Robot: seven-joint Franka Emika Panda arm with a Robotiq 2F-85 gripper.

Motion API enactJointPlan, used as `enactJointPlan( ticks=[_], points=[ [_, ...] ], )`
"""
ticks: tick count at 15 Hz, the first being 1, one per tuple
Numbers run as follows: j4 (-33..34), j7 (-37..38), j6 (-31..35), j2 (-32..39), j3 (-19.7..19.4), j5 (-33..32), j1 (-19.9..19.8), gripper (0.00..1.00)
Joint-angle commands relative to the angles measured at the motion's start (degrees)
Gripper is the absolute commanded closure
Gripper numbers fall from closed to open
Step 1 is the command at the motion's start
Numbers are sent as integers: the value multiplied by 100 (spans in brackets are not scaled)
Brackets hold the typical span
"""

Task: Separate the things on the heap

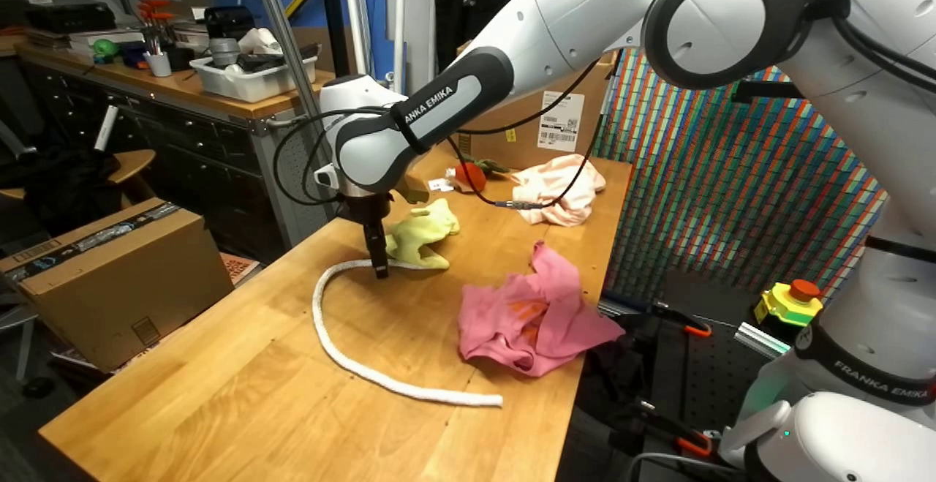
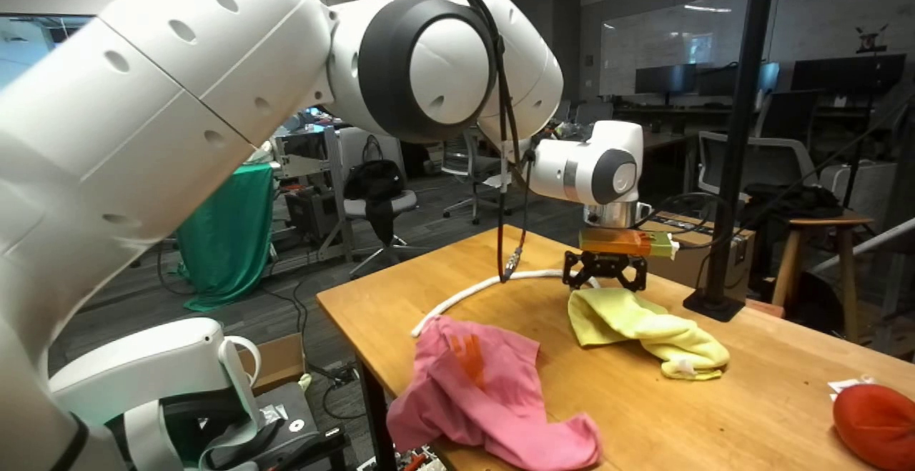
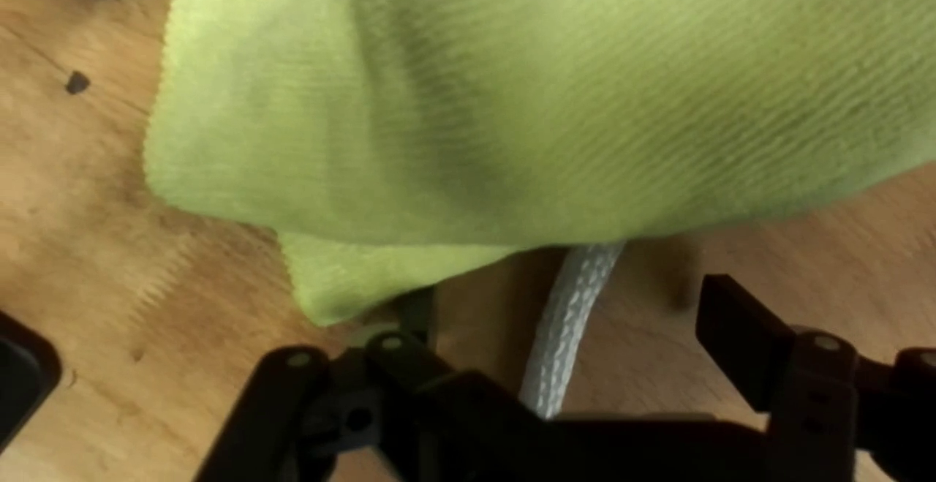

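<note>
The wrist view alone makes the state of the black two-fingered tool [image 3: 567, 317] plain: it stands wide, with the long white braided rope [image 3: 564, 339] seen between its fingers, apart from both, and running out of sight under the crumpled yellow-green fabric cloth [image 3: 475, 116]. Whether a finger touches that cloth, I cannot tell.

In an exterior view the tool shows edge-on, its spread hidden, but the rope's curve over the pale brown wooden counter [image 1: 241, 372] can be followed to its bare end, just beside the crumpled pink fabric cloth with an orange print [image 1: 567, 325]. Only here lies the rumpled pale peach fabric cloth [image 1: 548, 183], in front of a large brown cardboard box [image 1: 519, 151] with a white label, near a round red thing with a green leafy part [image 1: 477, 173].

In an exterior view a black upright post [image 2: 740, 113] stands at the counter's edge, behind the yellow-green cloth; there the pink cloth's print reads as finger-like stripes. In both exterior views the pink cloth reaches over the counter's edge.
</note>
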Motion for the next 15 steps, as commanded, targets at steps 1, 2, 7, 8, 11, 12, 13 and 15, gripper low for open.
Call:
enactJointPlan(
  ticks=[1,2,7,8,11,12,13,15],
  points=[
    [283,-126,-144,141,52,70,-44,22],
    [288,-127,-133,153,49,64,-43,29],
    [362,-122,-124,182,32,60,-59,62],
    [372,-115,-121,184,25,56,-62,69],
    [391,-102,-117,183,19,55,-68,91],
    [376,-80,-102,170,18,57,-62,94],
    [361,-91,-102,160,25,57,-60,96],
    [303,-5,-79,123,16,53,-21,95]
  ],
)
